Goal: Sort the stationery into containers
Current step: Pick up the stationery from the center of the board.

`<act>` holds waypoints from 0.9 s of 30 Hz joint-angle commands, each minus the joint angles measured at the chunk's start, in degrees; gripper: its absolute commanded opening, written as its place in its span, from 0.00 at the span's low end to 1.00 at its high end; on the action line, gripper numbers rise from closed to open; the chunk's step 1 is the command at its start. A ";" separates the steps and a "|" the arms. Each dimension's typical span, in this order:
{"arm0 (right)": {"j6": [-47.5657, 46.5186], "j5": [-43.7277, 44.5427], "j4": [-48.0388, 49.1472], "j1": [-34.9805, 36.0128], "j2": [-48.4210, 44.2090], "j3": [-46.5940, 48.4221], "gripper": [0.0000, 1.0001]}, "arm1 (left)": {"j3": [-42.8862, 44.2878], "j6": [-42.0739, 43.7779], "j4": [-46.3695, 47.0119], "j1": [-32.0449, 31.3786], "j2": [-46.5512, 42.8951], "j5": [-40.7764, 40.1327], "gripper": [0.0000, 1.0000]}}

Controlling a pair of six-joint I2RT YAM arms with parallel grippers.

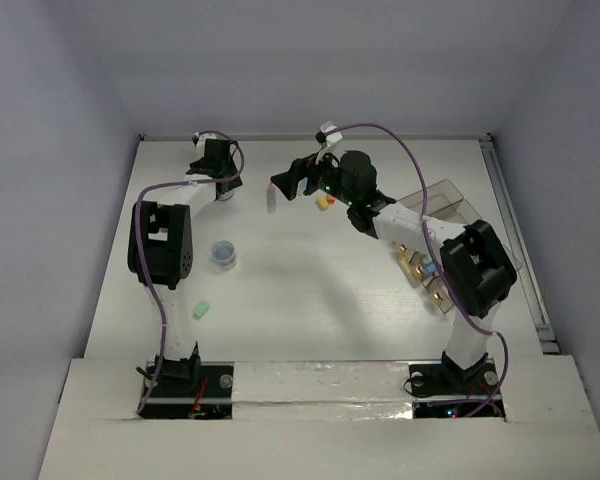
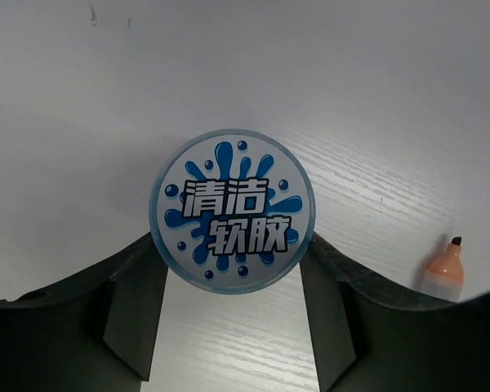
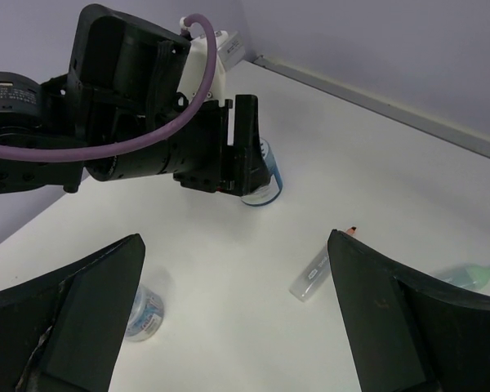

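Biggest of all, a white table. At its near edge, two arms side by side: the left arm reaching to the far left corner, the right arm bent over toward the far middle. On the right side of the table, partly under the right arm, a see-through brown tray with little boxes and some small colourful things inside. Left jaws low at the table, clenched on a round tub with a blue and white splash lid, one finger touching each side. Right jaws spread wide, grasping nothing, up above the table and facing the left jaws. A second tub alone on the table, near the left arm and well apart from the tray. Near the held tub, an orange pen lying on the table. Beside the right jaws, a pale green pen, also lying flat. Toward the near left, a tiny green eraser. Close by the right arm's far end, orange and yellow bits, too small to tell what.
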 commanded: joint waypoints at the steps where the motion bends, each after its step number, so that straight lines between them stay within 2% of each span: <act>1: 0.41 -0.70 3.34 -0.19 -2.33 -0.78 1.00 | 1.58 0.56 2.47 0.27 -2.49 -1.84 0.37; 4: 0.68 -0.61 3.08 -0.19 -2.15 -0.87 1.00 | -0.97 0.64 3.44 0.27 -5.47 -3.42 0.24; 6: 0.85 -0.53 2.90 -0.19 -2.15 -0.95 1.00 | -2.55 0.99 3.44 -0.25 -8.37 -5.44 0.22; 13: 0.94 4.30 0.62 -2.74 -6.18 -3.75 1.00 | -4.31 2.31 4.75 -8.33 -16.81 -8.27 0.17; 19: 5.06 9.57 -5.00 -10.46 -13.39 -8.24 1.00 | -5.37 1.35 6.34 -19.58 -19.98 -4.40 0.15; 23: 7.70 15.45 -10.88 -15.74 -23.12 -12.02 1.00 | -4.41 -0.23 9.41 -25.99 -20.25 1.83 0.15; 27: 5.88 23.35 -15.81 -17.77 -31.39 -12.29 1.00 | 0.85 -0.41 11.79 -31.97 -18.23 6.05 0.15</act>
